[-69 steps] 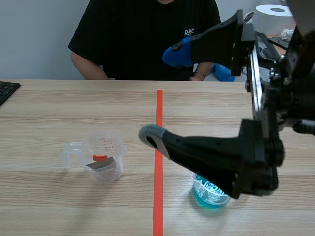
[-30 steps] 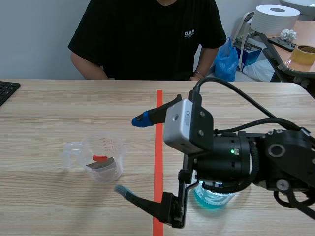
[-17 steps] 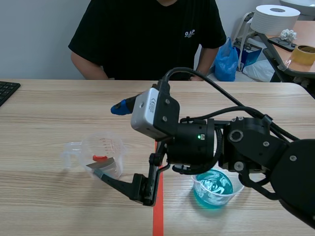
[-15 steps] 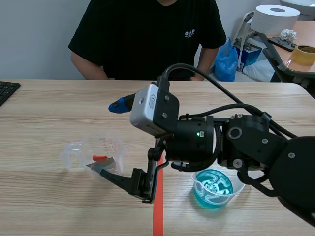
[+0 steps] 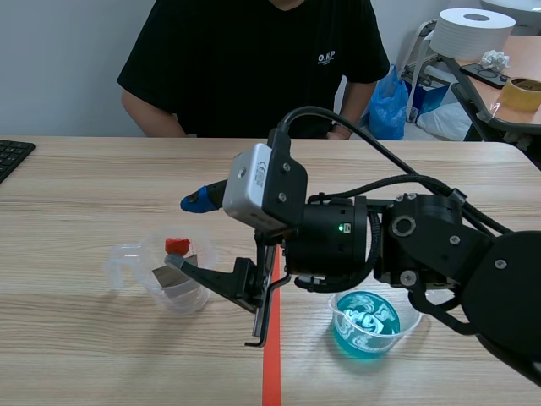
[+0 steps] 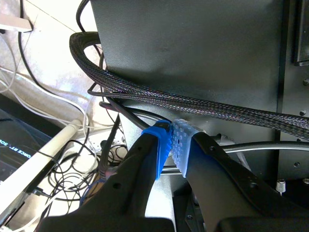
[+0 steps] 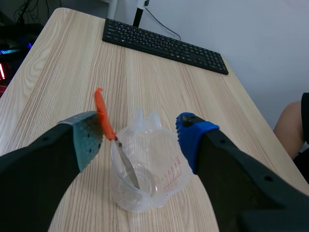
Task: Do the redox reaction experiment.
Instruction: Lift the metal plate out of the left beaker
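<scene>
Bright, even indoor light, faint soft shadows on the table (image 5: 84,186), left wrist view dimmer

The measuring cup (image 7: 157,166) is clear with red markings, the tool handle (image 7: 103,116) orange-red, the liquid (image 5: 362,330) turquoise.

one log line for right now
right end effector: open, straddling measuring cup | orange-tipped blade: leaning in cup | left end effector: shut, empty | blue-liquid beaker: free

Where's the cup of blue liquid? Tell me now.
Scene view: the cup of blue liquid stands just right of the red tape line, near the robot's edge of the table, below the right arm.
</scene>
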{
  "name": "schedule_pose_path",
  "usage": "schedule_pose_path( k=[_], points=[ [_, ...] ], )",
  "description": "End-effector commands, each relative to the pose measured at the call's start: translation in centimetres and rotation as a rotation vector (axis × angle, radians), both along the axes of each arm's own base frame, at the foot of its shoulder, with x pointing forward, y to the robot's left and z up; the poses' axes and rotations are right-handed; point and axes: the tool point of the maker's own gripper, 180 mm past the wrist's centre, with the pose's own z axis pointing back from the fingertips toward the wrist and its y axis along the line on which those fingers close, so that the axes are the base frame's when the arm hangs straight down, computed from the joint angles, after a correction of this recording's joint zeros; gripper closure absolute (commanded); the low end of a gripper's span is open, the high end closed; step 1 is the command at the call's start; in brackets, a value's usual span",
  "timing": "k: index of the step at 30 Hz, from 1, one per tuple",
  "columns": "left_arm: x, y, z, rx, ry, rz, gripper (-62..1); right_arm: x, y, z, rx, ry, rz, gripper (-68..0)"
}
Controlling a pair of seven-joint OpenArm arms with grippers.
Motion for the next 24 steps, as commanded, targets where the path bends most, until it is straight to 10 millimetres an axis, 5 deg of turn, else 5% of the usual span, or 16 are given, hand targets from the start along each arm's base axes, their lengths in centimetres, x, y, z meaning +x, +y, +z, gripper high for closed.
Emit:
schedule_pose_path(
  k=[1,12,24],
  points=[
    [0.7,0.1,0.1,0.0,-0.018,0.002,-4.2,0.4,0.3,1.6,0.037,-0.032,0.009,-29.3],
    [0.7,0.1,0.1,0.0,-0.018,0.002,-4.2,0.4,0.4,1.7,0.04,-0.034,0.01,-0.4],
    [0.7,0.1,0.1,0.0,-0.018,0.002,-4.2,1.0,2.1,2.4,0.052,0.005,-0.008,-0.8]
  ],
)
